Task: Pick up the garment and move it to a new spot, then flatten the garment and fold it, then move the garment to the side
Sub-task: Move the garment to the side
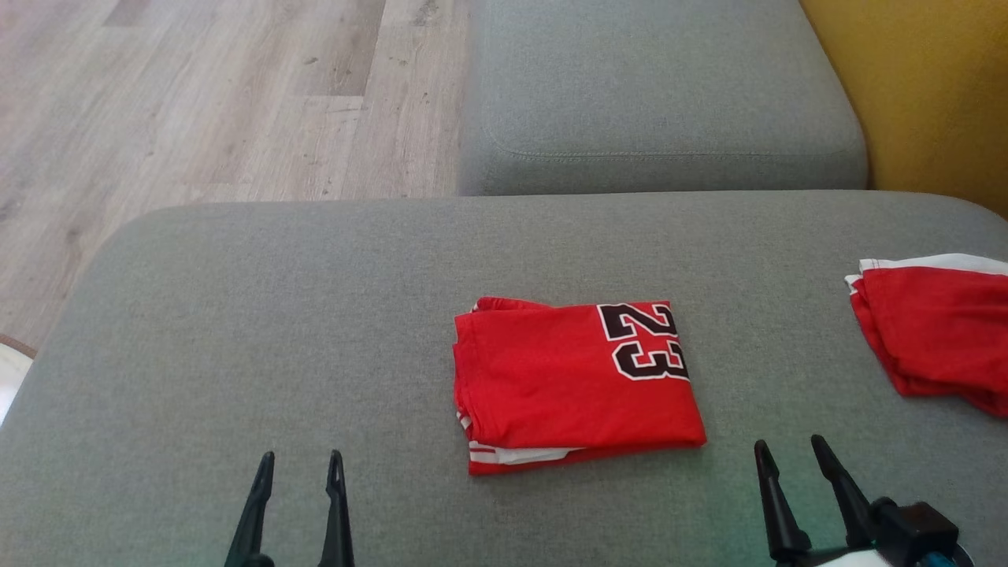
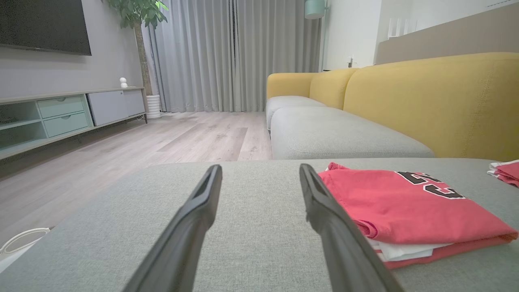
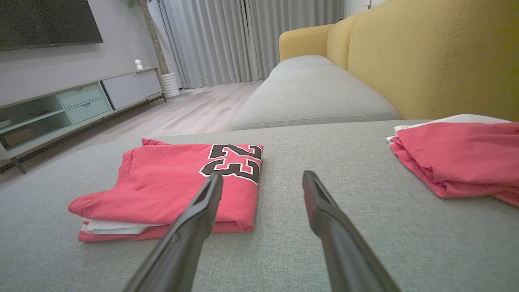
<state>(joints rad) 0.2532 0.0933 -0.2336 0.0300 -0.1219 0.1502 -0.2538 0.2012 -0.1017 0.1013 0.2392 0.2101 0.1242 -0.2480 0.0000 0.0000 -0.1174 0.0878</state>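
- The garment (image 1: 579, 386), a red jersey with a black "23" facing up, lies folded into a compact rectangle near the middle of the grey cushion (image 1: 236, 315).
- Its top layer looks fairly smooth. At the near-left corner a white and red-striped layer sticks out from under the fold, so the stack is not quite squared.
- Judging by this, picking up, flattening and folding seem to be done, and the one step left appears to be moving the bundle to the side.
- The left tool (image 1: 302, 455) is released, its fingers spread with nothing between them. It sits over bare cushion on the near-left side of the garment, close to it but not touching.
- The right tool (image 1: 788, 442) is also released and empty. It sits on the garment's near-right side, apart from it.
- A second red garment (image 1: 937, 331) with white trim lies at the cushion's right edge, well apart from the folded one. That may be the side where finished pieces go, though this is only a guess.
- Further out are another grey seat (image 1: 654, 94), a yellow backrest (image 1: 929, 94) and a pale wooden floor (image 1: 197, 94).
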